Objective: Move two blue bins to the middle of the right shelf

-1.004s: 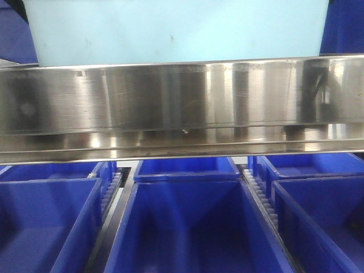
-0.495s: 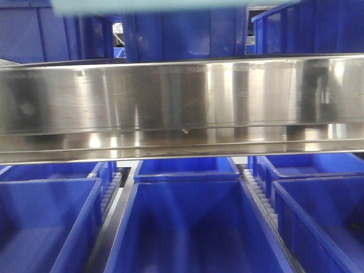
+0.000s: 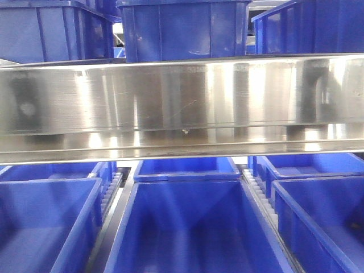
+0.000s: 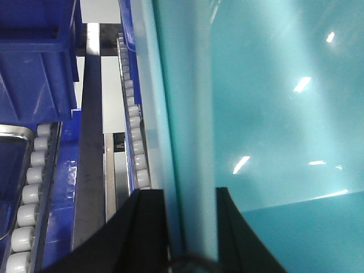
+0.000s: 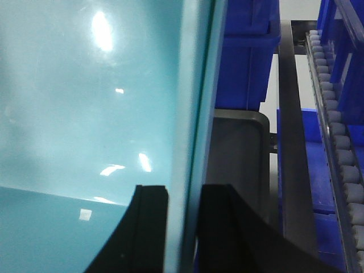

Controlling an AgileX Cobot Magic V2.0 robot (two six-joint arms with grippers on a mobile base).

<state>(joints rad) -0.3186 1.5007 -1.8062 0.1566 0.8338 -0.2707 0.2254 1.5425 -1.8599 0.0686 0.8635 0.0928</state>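
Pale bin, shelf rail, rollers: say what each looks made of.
The pale bin: likely plastic, smooth and glossy, with soft light spots on its cyan wall. The shelf rail: looks like brushed stainless steel, with streaky mirror-like reflections and fine scratches. The rollers: probably white plastic, matte; hard to be sure.

A pale cyan bin (image 4: 273,114), with smooth glossy walls and a thick rim, is seen from inside. One side wall is pinched in the left gripper (image 4: 190,227), the opposite wall in the right gripper (image 5: 183,227).
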